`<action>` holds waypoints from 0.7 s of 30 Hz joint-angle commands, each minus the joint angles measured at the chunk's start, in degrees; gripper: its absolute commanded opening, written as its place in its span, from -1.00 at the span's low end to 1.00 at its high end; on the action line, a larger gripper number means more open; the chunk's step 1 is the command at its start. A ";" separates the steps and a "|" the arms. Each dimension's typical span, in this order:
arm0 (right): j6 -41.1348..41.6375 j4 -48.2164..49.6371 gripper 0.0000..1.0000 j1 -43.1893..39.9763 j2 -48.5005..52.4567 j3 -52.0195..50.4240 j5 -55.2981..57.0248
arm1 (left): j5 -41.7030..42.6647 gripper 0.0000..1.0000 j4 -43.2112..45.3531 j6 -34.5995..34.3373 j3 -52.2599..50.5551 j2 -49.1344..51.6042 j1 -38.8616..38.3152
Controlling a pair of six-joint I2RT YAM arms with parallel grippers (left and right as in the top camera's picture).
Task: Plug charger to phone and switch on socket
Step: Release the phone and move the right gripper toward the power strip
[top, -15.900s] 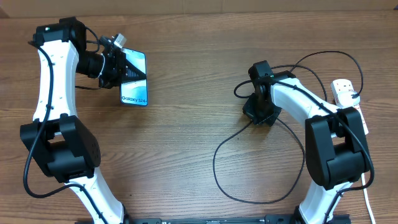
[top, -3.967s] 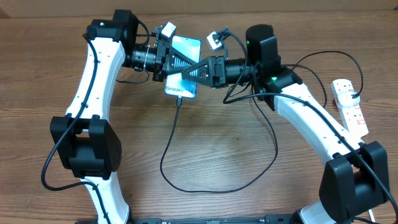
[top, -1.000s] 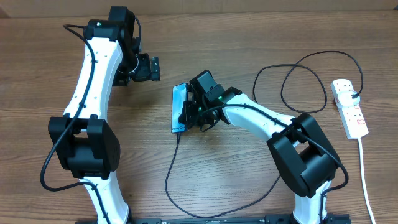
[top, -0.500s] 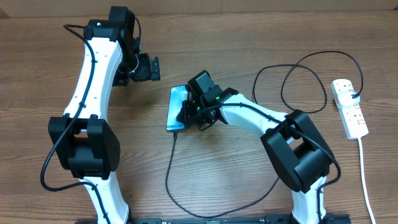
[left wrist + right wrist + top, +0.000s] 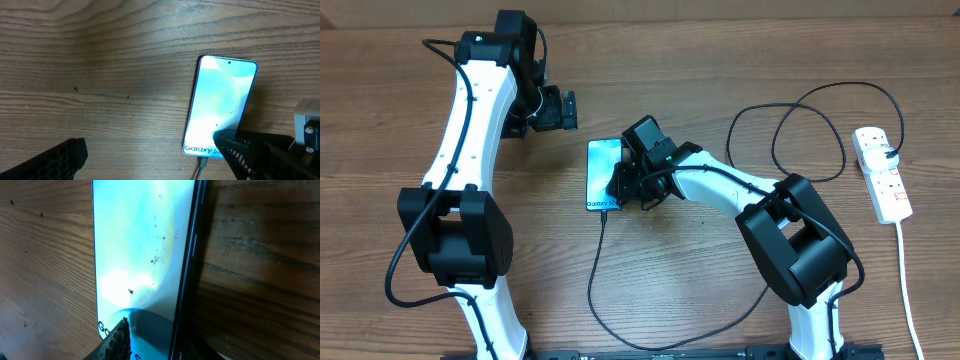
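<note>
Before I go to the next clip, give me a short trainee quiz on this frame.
1. True or false: the phone lies screen-up on the table.
2. Where does the cable meet the phone? A. top edge B. bottom edge, by the Galaxy text C. nowhere
3. Which gripper is at the phone's edge?

Key: 1 true. 2 B. 3 the right gripper.
</note>
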 commanded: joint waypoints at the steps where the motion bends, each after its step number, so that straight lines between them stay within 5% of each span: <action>1: -0.42 0.11 -0.39 0.31 0.48 0.24 1.66 | -0.57 0.99 0.04 -0.72 0.24 -0.87 0.26; 11: -0.39 -0.09 -0.36 -0.04 0.46 0.33 0.87 | -0.57 1.00 0.04 -0.74 0.24 -0.87 0.26; 16: -0.13 -1.53 0.19 -2.12 -0.66 0.42 -4.63 | -0.57 1.00 0.04 -0.72 0.24 -0.87 0.26; 21: -0.17 -6.29 0.36 -5.16 -5.09 0.42 -4.61 | -0.57 1.00 0.04 -0.72 0.24 -0.87 0.26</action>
